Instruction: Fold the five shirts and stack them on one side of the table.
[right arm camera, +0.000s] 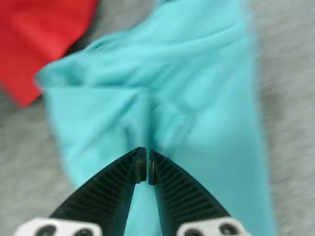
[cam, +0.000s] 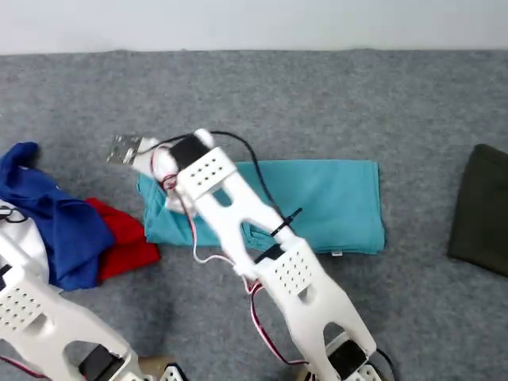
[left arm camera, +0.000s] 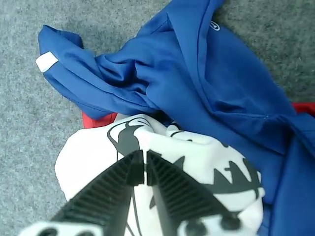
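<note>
Open tabletop [cam: 317, 95] beyond the right arm's fingers [right arm camera: 113, 191]; teal shirt [cam: 317, 202] beneath them, red shirt [cam: 123, 238] close beside.

Teal shirt [cam: 333, 202]: folded into a flat rectangle and lying in the middle of the table. Its left end is rumpled.

Dark green shirt [cam: 480, 210]: folded flat at the right edge of the table, well apart from the teal shirt.

Blue shirt [cam: 55, 222]: unfolded and crumpled on the left side of the table.

Red shirt [cam: 123, 238]: partly under the blue shirt. Its free end lies just beside the teal shirt's left end.

White shirt [left arm camera: 197, 157]: black print, bunched, touching the blue shirt, which overlaps one edge.
</note>
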